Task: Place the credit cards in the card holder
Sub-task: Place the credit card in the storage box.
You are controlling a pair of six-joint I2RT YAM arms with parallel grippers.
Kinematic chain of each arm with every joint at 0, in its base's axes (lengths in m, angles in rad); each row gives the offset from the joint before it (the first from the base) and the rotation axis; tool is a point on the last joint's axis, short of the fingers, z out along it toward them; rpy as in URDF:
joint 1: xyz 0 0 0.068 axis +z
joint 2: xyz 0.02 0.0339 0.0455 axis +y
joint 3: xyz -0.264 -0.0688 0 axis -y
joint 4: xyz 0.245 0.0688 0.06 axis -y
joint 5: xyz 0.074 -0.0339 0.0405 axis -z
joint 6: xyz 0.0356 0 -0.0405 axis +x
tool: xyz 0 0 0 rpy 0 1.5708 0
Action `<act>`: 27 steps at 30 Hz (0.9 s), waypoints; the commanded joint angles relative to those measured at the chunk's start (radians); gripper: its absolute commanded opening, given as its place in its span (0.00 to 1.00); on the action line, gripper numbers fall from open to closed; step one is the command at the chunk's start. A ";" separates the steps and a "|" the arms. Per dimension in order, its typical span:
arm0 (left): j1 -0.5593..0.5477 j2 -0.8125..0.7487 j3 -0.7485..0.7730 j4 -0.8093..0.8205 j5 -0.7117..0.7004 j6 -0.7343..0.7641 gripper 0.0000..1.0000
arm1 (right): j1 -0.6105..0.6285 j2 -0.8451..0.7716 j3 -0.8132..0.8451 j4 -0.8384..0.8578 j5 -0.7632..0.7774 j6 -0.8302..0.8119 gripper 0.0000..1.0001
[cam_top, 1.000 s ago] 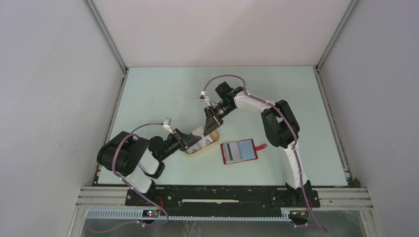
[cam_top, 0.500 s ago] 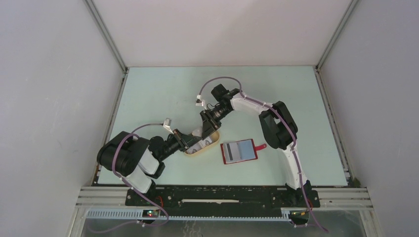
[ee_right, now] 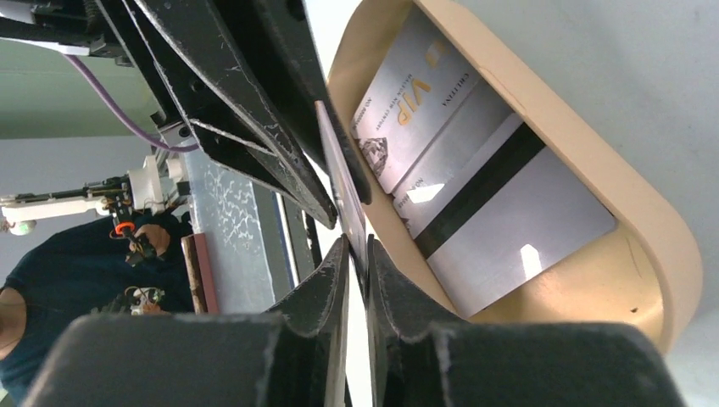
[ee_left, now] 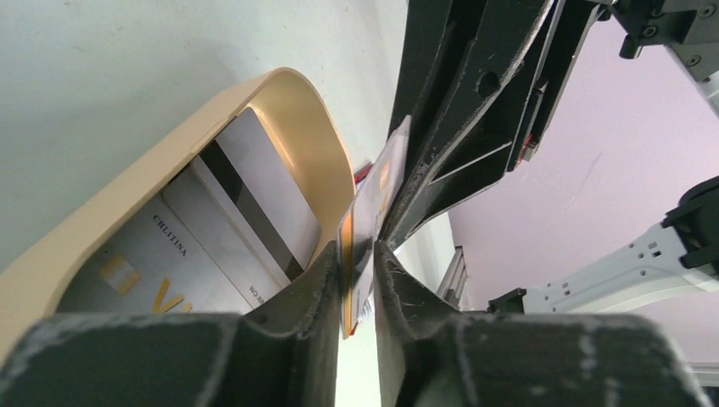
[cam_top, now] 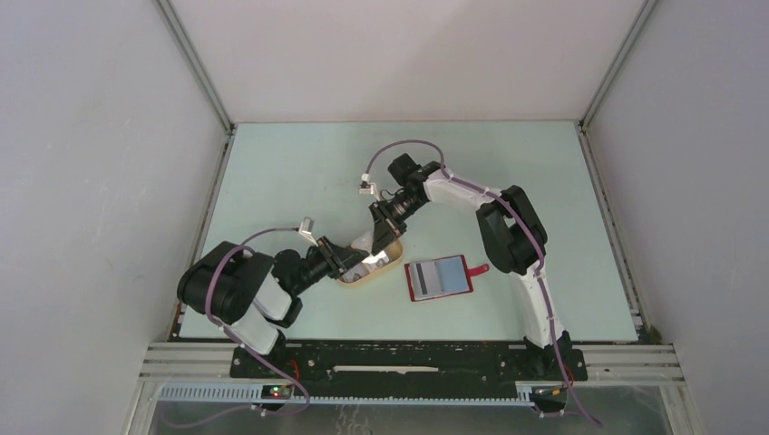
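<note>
Plainly, one of the credit cards [ee_left: 360,212] stands on edge above the beige tray [ee_left: 314,110], its long axis running from one claw to the other. The right gripper [ee_right: 358,250] is clamped on one end. The left gripper [ee_left: 360,254] flanks the opposite end with its jaws nearly together, but I cannot tell whether it presses or only brackets the card. The other cards [ee_right: 475,186] lie flat in the tray, one showing its dark stripe. The card holder [cam_top: 440,277] lies open and flat just right of the tray, toward the near edge of the tabletop [cam_top: 317,163] and on the right arm's side. The right arm therefore looks better placed to carry the card across, once the left claw lets go.
</note>
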 commanded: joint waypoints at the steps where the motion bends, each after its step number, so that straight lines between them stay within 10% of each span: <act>1: 0.008 -0.037 -0.002 0.078 0.011 0.009 0.30 | 0.004 -0.053 0.035 -0.001 -0.031 -0.027 0.13; 15: 0.080 -0.107 -0.040 0.078 0.081 0.046 0.48 | -0.039 -0.041 0.039 -0.029 -0.215 -0.051 0.07; 27: 0.096 -0.109 -0.032 0.078 0.139 0.047 0.37 | -0.048 -0.035 0.041 -0.035 -0.280 -0.048 0.07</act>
